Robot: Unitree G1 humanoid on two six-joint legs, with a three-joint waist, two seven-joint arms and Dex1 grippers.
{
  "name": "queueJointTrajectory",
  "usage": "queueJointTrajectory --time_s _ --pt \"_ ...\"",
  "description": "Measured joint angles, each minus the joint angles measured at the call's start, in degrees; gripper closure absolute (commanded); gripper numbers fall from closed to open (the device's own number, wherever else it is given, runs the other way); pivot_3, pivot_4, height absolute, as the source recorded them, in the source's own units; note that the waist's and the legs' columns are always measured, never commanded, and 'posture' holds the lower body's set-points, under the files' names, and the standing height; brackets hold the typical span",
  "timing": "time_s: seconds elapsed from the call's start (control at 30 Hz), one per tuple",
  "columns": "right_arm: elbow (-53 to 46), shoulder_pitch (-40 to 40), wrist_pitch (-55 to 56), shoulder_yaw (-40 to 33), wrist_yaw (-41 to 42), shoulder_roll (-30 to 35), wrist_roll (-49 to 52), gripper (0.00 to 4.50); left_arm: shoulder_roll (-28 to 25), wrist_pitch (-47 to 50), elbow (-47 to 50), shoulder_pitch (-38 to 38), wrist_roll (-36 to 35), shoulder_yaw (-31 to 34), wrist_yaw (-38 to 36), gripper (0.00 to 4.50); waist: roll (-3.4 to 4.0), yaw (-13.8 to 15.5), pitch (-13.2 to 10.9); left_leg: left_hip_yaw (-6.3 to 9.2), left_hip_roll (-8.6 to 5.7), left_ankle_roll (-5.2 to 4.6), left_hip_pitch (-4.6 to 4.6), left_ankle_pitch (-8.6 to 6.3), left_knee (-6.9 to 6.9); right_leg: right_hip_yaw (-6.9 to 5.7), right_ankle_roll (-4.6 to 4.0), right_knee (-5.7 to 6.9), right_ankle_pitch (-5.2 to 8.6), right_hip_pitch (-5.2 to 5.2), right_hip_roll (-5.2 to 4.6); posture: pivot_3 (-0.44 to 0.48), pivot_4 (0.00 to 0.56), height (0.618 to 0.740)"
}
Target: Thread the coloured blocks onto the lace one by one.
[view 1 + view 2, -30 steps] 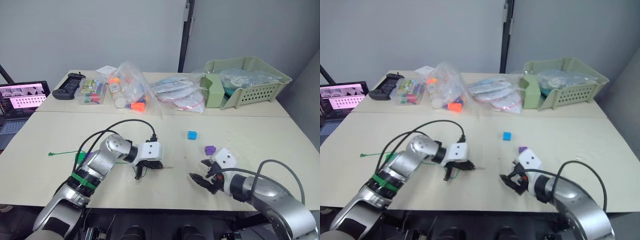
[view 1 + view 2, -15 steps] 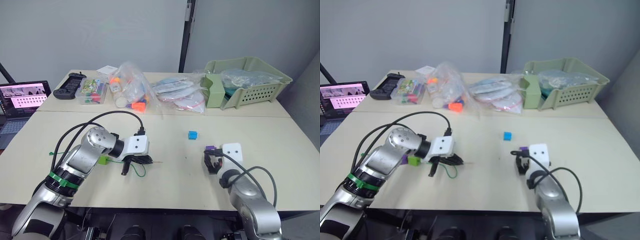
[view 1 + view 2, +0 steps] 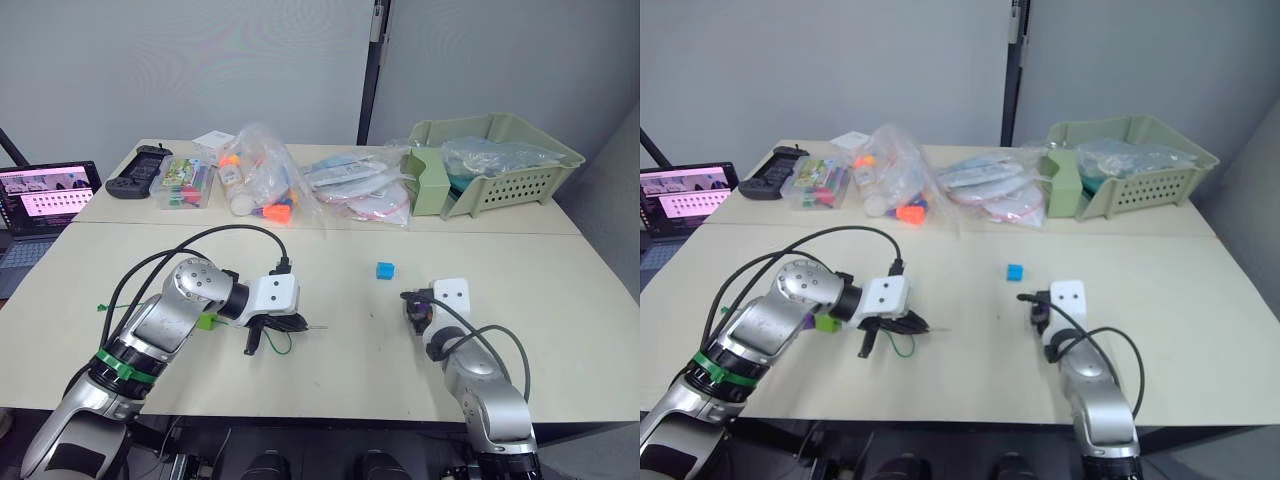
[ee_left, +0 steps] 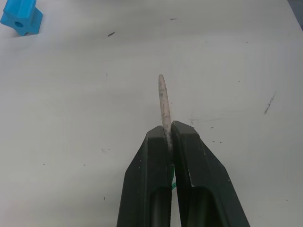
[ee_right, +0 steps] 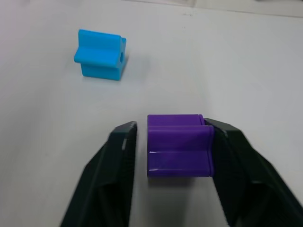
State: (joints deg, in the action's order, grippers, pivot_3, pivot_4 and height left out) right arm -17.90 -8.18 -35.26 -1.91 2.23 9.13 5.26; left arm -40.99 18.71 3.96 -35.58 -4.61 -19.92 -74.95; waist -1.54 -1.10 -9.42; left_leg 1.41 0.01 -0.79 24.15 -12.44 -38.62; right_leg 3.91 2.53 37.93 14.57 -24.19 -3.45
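Note:
My left gripper [image 3: 300,323] is shut on the lace's stiff pale tip [image 4: 163,101], which pokes forward past the fingertips [image 4: 156,137] just above the table. The green lace [image 3: 281,345] loops beneath that hand and trails toward my left. Threaded blocks sit by my left forearm: a green one [image 3: 208,320] and a purple one [image 3: 826,322]. A blue block [image 3: 385,270] lies loose at mid-table. My right gripper [image 5: 173,127] is open and straddles a purple block [image 5: 179,146] resting on the table; one finger touches it, and the other stands a small gap away.
Along the back of the table are a green basket [image 3: 495,160], clear bags of toys and packets [image 3: 262,185], a marker box [image 3: 188,185] and a black controller [image 3: 138,170]. A laptop [image 3: 45,200] stands off the left edge.
My right gripper came down, swung to the purple block and now straddles it. My left gripper drew back leftward with the lace tip, then held still.

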Motion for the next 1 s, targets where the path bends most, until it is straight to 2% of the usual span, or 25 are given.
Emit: queueJointTrajectory --time_s 0.2,0.37,0.5,0.6,0.83,0.9,1.0 --pt "-2.2 0.8 -0.6 1.1 0.4 -1.2 0.0 3.32 -0.3 0.5 0.1 0.0 0.0 0.0 0.0 4.5 0.0 0.0 0.0 0.01 -0.01 0.0 0.01 0.0 0.0 0.0 0.0 0.03 0.0 -0.01 0.0 0.0 0.15 0.74" --pt "-18.4 5.8 -9.0 7.9 -0.3 -3.6 0.4 3.32 -1.1 0.5 0.2 0.0 -0.1 0.3 0.0 4.5 0.01 -0.1 0.0 0.14 0.01 0.0 0.01 0.0 0.03 0.0 0.0 0.06 0.0 -0.06 0.0 0.0 0.15 0.74" --pt "-27.5 11.3 -16.1 17.2 -2.9 -5.5 0.1 3.32 -1.6 0.5 0.1 0.1 -0.1 0.5 -0.1 4.5 0.01 0.0 0.0 0.14 0.0 0.0 0.0 0.0 0.02 -0.03 -0.01 0.06 0.01 -0.03 -0.01 0.0 0.15 0.74" --pt "-27.5 15.7 -18.7 22.7 -5.1 -8.2 0.0 3.32 -1.9 0.8 0.1 0.2 -0.1 0.7 -0.4 4.5 0.01 0.0 0.0 0.12 0.04 0.0 0.01 0.0 0.02 -0.02 -0.02 -0.07 0.02 -0.03 -0.02 0.0 0.15 0.74" --pt "-26.1 18.1 -18.3 23.7 -7.0 -10.1 -0.1 3.32 -1.9 1.5 0.4 0.4 -0.2 0.6 -1.1 4.5 0.0 0.1 0.0 0.1 0.1 0.0 -0.01 0.0 -0.01 -0.03 -0.01 -0.17 0.03 0.01 0.02 0.0 0.15 0.74" --pt "-25.8 18.4 -17.5 23.7 -7.3 -10.1 0.0 2.29 -1.9 1.3 0.3 0.4 -0.1 0.6 -1.5 4.5 0.0 0.1 0.0 0.1 0.1 0.0 -0.01 0.0 -0.01 -0.03 -0.01 -0.17 0.03 0.02 0.01 0.0 0.15 0.74" --pt "-25.3 19.3 -17.0 23.5 -7.7 -10.0 -0.2 1.27 -1.9 1.0 -0.1 0.4 -0.1 0.5 -2.1 4.5 0.0 0.2 0.0 0.08 0.09 0.0 0.01 0.0 -0.01 -0.03 -0.01 -0.17 0.03 -0.01 0.01 0.0 0.15 0.74"
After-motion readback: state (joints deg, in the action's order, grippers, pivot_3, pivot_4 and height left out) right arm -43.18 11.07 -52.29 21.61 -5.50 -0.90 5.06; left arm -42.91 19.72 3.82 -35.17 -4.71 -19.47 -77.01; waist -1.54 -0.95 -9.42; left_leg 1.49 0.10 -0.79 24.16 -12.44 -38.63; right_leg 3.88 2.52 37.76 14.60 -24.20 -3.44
